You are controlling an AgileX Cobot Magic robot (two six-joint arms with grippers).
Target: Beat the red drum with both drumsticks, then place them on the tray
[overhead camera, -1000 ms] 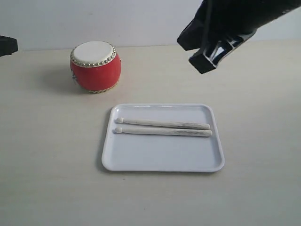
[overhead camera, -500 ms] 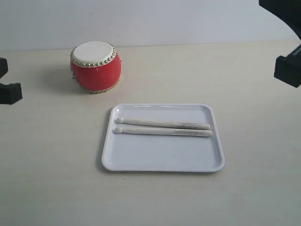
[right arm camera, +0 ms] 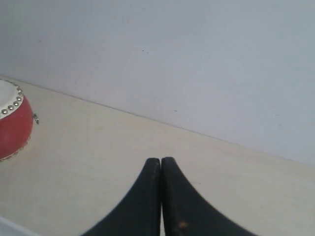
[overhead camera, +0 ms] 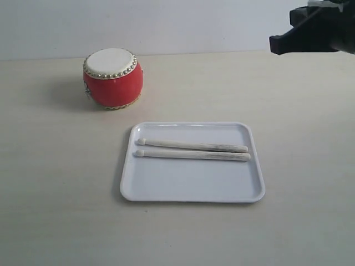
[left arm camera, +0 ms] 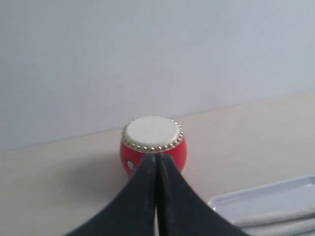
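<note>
Wall (overhead camera: 177, 22): plain and pale, rising behind the far edge of the tabletop beyond the tray.
Tabletop (overhead camera: 55, 194): light wood-grain; it carries only the tray and the drum.
Tray (overhead camera: 188, 185): white, flat on the tabletop; the half nearer the camera is bare.
Red drum (overhead camera: 112, 77): upright with its skin facing up, beyond the tray's far left corner and well apart from it.
Drumsticks (overhead camera: 191, 155): both lie inside the tray, side by side along its length in the far half. Their rounded tips point to the tray's drum-side end.
My right arm (overhead camera: 316, 33): raised high past the tray's far right corner, well clear of it.
Left pincer (left arm camera: 156, 160): fingers pressed together and holding nothing, aimed at the drum, with a corner of the tray beside it.
Right pincer (right arm camera: 161, 161): also pressed tight and empty.
Progress: the sticks on the tray match the end state. Beating leaves no mark, so I cannot tell whether I have drummed. With neither pincer holding a stick, I judge the task either finished or not yet started.
</note>
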